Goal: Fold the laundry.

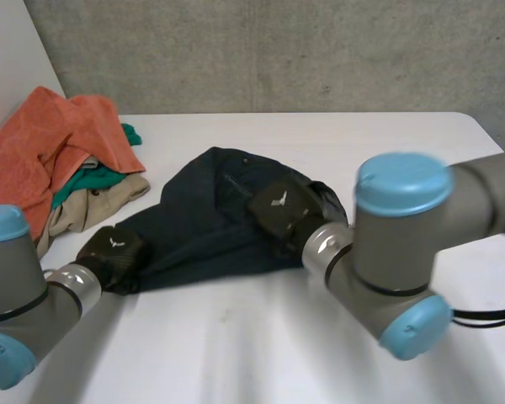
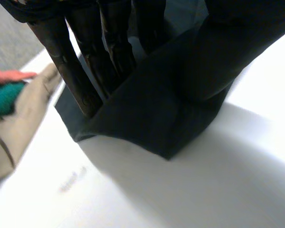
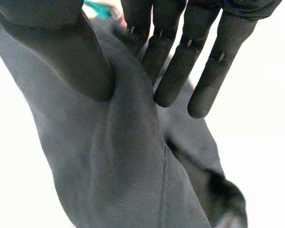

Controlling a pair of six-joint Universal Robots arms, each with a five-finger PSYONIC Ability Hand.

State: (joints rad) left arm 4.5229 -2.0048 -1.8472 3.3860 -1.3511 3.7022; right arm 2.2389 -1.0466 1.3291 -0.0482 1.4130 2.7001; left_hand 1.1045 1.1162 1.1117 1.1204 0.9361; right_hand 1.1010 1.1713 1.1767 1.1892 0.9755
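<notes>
both left hand (image 1: 111,251), right hand (image 1: 279,212) pinch garment (image 1: 198,215) edge

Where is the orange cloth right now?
In the head view, the orange cloth lies far left on the table, atop other clothes, left of the dark garment.

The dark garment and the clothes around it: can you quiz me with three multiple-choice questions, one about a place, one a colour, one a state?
1. Where is the pile of other clothes? A) on the robot's left side of the table B) on its right side C) on the floor
2. What colour is the pile's top cloth? A) white B) orange C) purple
3. How is the dark garment? A) folded square B) on a rack C) rumpled, left hand and right hand on it
Answers: 1 A, it lies beyond the left hand. 2 B, orange drapes over the rest. 3 C, creases show.
</notes>
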